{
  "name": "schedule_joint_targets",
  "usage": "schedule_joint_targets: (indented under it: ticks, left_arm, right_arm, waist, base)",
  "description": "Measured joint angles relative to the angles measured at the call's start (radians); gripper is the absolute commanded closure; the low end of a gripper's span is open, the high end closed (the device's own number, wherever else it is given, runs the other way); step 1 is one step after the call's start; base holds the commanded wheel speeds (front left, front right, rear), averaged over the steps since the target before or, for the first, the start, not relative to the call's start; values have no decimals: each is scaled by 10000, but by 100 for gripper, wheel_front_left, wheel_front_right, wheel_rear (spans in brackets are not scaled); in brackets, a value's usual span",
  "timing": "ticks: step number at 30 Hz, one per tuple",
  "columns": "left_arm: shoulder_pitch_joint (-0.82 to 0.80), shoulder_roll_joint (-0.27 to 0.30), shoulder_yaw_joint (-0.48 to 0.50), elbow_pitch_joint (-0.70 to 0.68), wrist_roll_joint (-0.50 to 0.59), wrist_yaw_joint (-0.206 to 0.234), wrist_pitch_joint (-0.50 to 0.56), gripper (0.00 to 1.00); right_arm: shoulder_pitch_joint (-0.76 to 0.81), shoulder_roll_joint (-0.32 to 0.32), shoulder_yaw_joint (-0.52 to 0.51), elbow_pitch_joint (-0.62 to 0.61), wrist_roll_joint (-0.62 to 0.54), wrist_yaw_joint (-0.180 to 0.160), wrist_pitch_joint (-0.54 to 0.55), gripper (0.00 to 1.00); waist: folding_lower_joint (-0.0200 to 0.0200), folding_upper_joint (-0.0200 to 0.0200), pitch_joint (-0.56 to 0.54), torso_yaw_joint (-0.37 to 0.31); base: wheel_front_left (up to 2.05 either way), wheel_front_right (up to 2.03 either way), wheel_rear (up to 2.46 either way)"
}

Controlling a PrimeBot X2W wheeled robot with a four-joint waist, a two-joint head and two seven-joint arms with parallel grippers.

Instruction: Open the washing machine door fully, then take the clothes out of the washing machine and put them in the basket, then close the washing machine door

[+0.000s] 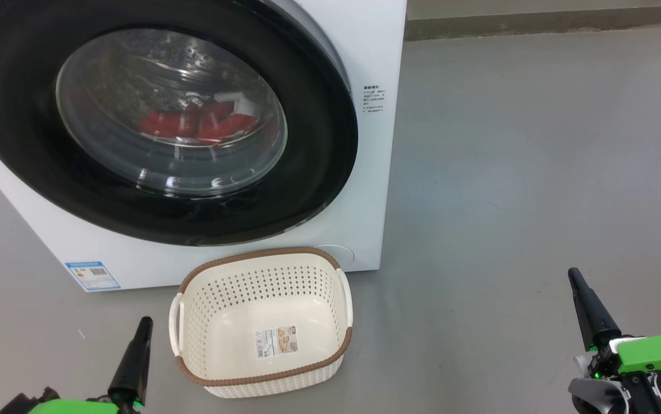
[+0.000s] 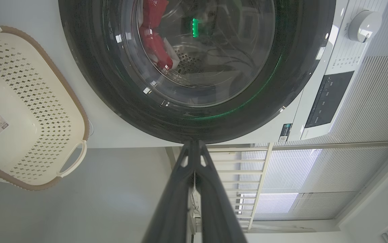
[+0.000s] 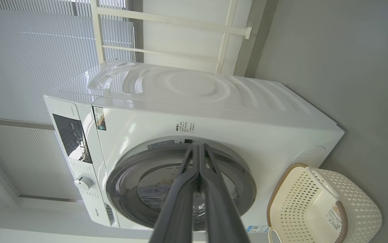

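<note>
White washing machine on grey floor, its black-rimmed washing machine door looks shut against the front. Basket sits on the floor just in front of the machine, below the door; red clothes lie inside the machine, behind the door glass. Left gripper and right gripper sit low either side of the basket, fingers pressed together, gripping nothing.

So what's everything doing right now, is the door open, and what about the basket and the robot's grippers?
washing machine door, shut.
clothes, lying inside the washing machine, behind the door's glass.
basket, upright on the floor in front of the washing machine, no clothes in it.
left gripper, shut, holding nothing.
right gripper, shut, holding nothing.
</note>
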Motion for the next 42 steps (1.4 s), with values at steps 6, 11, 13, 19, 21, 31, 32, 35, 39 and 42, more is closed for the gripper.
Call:
schedule_joint_targets:
  ticks: [6,11,13,19,21,31,32,35,39,42]
  left_arm:
    - [202,-79,-52,360,0,6,-6,0]
    - [498,-176,-105,550,12,12,-65,0]
    - [498,-176,-113,522,56,12,-121,0]
    - [502,-165,-136,364,608,12,-311,0]
    - [511,-163,-134,313,936,12,-382,0]
    - [550,-163,-127,50,2445,12,-683,0]
    - [561,-163,-125,21,2615,12,-694,0]
    - [653,-165,-125,-46,3053,12,-773,0]
    - [691,-165,-127,-100,3680,12,-901,0]
    - [697,-163,-128,-123,4148,12,-982,0]
  right_arm:
    - [204,127,40,374,0,0,-13,0]
    - [524,224,127,627,-2,0,-48,0]
    - [524,224,153,619,-12,0,-102,0]
    - [524,165,322,587,-376,0,-299,0]
    - [524,132,401,587,-556,0,-384,0]
    - [524,58,554,562,-1676,0,-652,0]
    - [524,58,569,554,-1795,0,-700,0]
    - [523,27,637,531,-2211,0,-782,0]
    - [523,-13,744,535,-2777,0,-901,0]
    - [523,-21,796,535,-3170,0,-993,0]
  waist:
    - [0,0,0,0]
    - [1,0,2,6]
    - [3,0,-10,14]
    - [2,0,7,39]
    - [2,0,11,44]
    - [2,0,33,70]
    - [1,0,37,74]
    - [2,0,45,85]
    - [1,0,45,100]
    - [1,0,38,110]
  base:
    - [0,0,0]
    - [0,0,0]
    - [0,0,0]
    - [0,0,0]
    - [0,0,0]
    - [0,0,0]
    - [0,0,0]
    - [0,0,0]
    - [0,0,0]
    - [0,0,0]
